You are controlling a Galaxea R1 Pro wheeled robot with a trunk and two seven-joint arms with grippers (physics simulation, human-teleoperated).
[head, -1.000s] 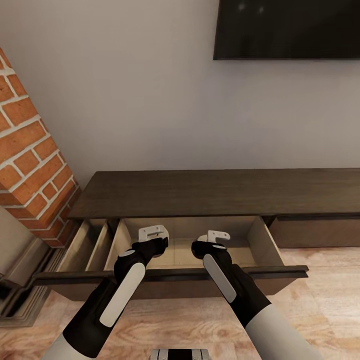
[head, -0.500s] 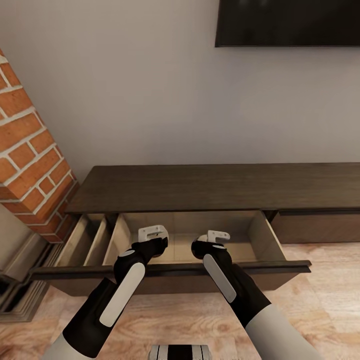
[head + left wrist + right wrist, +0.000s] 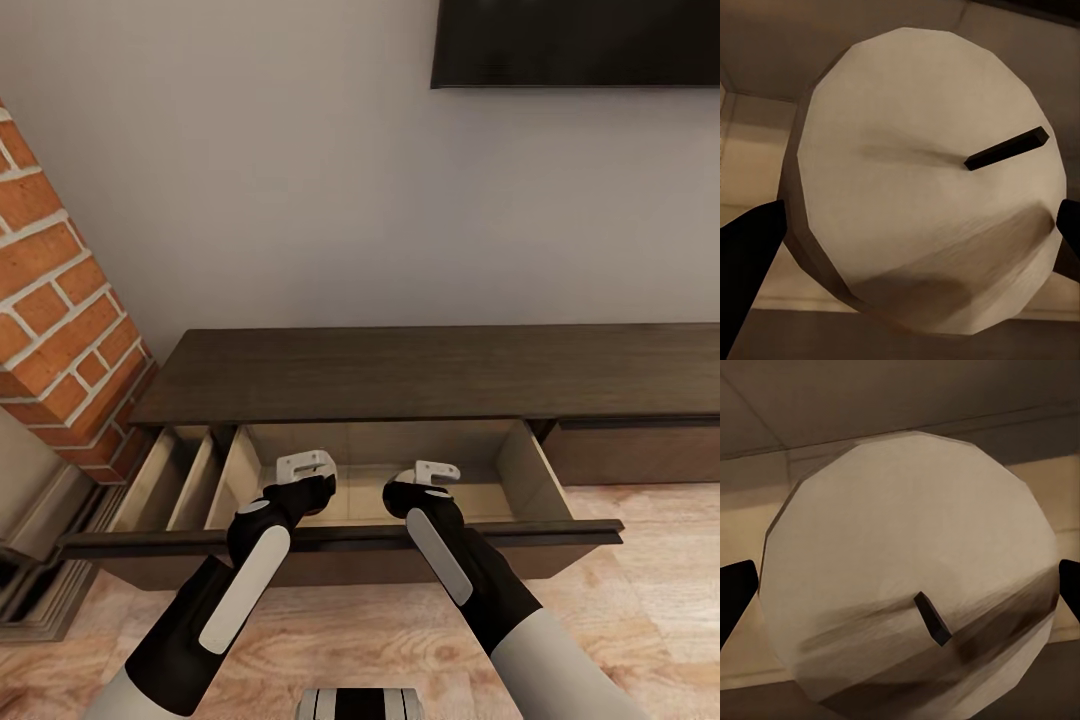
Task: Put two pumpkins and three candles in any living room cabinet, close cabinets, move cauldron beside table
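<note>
Candles (image 3: 922,180) (image 3: 911,570) sit clenched in each tool (image 3: 305,470) (image 3: 432,475), low centre; released high, they could bounce from the drawer (image 3: 520,455).

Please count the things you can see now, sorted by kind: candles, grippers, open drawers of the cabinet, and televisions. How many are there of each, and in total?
Candles: 2, one between the left gripper's fingers, one between the right gripper's fingers
Grippers: 2, left gripper, right gripper
Open drawers: 1, wide drawer
Televisions: 1, television
Total: 6
</note>
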